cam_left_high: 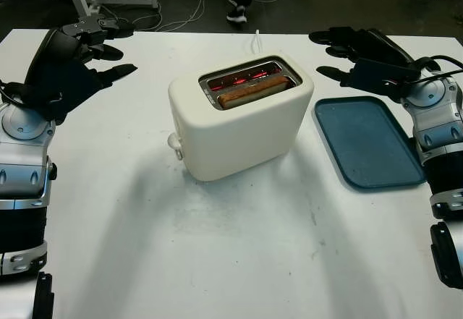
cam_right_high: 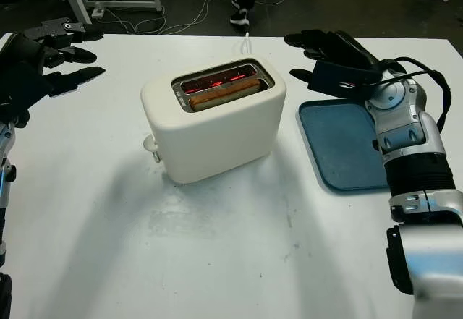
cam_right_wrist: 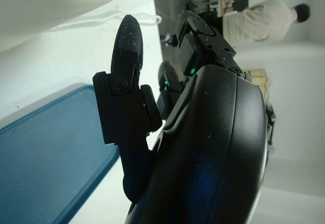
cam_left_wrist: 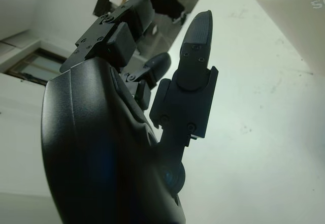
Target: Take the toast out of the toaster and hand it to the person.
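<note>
We find nothing done: the toast point(cam_left_high: 252, 91) sits in the toaster point(cam_left_high: 239, 120) (elements glowing red). Left hand point(cam_left_high: 79, 58) and right hand point(cam_left_high: 362, 55) hover empty, unclenched, well apart from it; extraction and handover remain.

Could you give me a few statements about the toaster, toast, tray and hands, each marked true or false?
1. The toast sits in a toaster slot. True.
2. The tray holds a slice of toast. False: it is bare.
3. The left hand grips the toaster. False: it is open, away from it.
4. The right hand is open above the tray's far end. True.
5. The toaster's inside glows red. True.
</note>
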Robot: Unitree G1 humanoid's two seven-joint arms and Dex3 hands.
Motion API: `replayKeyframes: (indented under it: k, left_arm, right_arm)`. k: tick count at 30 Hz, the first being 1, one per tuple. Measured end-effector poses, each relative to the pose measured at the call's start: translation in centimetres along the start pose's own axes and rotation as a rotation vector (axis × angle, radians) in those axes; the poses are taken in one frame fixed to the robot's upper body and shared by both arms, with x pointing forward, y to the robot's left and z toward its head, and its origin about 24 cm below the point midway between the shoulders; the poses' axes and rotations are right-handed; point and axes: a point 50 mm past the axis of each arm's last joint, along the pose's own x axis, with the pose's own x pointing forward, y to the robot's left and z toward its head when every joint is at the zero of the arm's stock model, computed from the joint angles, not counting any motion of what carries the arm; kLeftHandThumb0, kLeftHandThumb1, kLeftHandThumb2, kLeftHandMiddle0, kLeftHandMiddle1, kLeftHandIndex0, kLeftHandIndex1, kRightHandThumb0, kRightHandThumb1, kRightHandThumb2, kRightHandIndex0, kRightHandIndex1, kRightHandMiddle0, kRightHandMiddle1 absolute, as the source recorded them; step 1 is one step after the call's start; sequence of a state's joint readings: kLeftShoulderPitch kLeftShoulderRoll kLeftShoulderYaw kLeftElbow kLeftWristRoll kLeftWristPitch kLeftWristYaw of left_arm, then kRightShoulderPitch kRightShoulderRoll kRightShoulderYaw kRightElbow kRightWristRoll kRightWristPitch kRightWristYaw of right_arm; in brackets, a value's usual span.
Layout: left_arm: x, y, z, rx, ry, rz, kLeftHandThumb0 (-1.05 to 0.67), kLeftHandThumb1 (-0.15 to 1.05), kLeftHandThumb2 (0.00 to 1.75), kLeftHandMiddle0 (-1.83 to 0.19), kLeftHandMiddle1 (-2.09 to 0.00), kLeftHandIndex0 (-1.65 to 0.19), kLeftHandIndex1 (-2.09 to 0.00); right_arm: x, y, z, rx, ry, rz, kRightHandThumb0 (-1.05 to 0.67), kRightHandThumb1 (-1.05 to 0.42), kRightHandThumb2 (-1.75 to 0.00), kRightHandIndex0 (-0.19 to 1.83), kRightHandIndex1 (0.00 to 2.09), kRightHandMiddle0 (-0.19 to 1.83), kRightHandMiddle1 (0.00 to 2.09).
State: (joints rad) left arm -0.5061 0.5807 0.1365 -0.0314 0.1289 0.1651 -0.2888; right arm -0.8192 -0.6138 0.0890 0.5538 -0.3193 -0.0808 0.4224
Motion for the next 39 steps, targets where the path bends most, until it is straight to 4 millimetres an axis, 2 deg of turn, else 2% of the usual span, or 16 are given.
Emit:
replayKeyframes:
  k: [39]
  left_arm:
    - [0.02,-0.02,-0.19,-0.005,0.008,-0.001,-0.44,0.92,0.1,-0.39,-0.8,-0.54,-0.3]
  right_arm:
    - [-0.02,0.07,-0.06,0.021,-0.005,0.001,-0.46,-0.92,-0.44,0.4,0.0,0.36,0.0]
